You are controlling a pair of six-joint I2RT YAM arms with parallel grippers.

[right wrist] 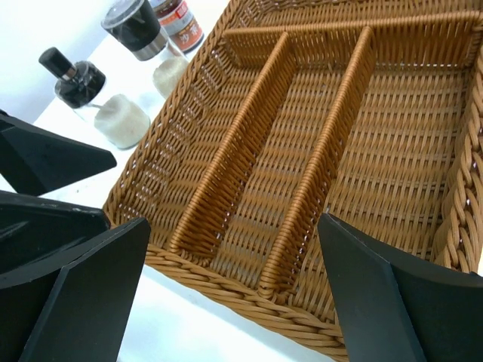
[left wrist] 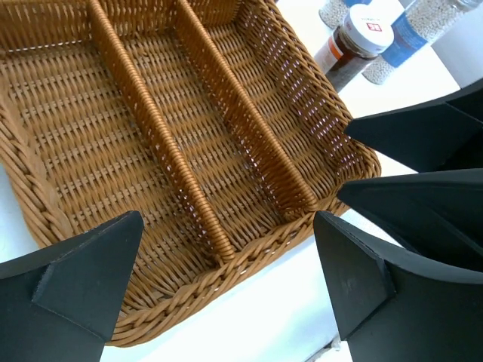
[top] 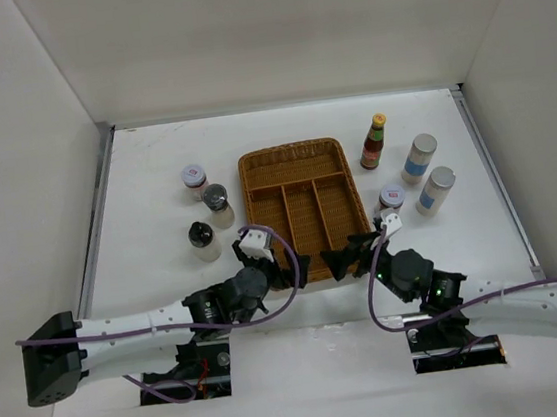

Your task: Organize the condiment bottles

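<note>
Brown wicker fills both wrist views, and the divided tray (left wrist: pixel 249 253) runs off the frame edges in each. Only the overhead camera shows it whole, lying mid-worktop (top: pixel 150 143).

The left fingers (top: pixel 291 269) and right fingers (top: pixel 347 258) are both spread wide and released, gripping nothing. They sit close together at the tray's lower edge, and each wrist camera catches the other arm's black tips at its side.

All seven condiment bottles stand upright on the worktop outside the tray. Left of it in the overhead view are a red-white-lidded jar (top: pixel 194 178), a grey-capped shaker (top: pixel 216 201) and a black-capped bottle (top: pixel 202 239). Right of it are a slim red yellow-capped bottle (top: pixel 375 143), a tall blue-labelled bottle (top: pixel 419 158), its twin (top: pixel 436 191) and a second short jar (top: pixel 390 199).

The left wrist view shows that second jar at upper right. Its lid carries a red square mark with white characters too small to read, and the blue labels behind it are cropped. The right wrist view shows the left-hand trio at upper left, partly cut off, and the printing on the jar's label is illegible. The slim red bottle appears only from overhead.
</note>
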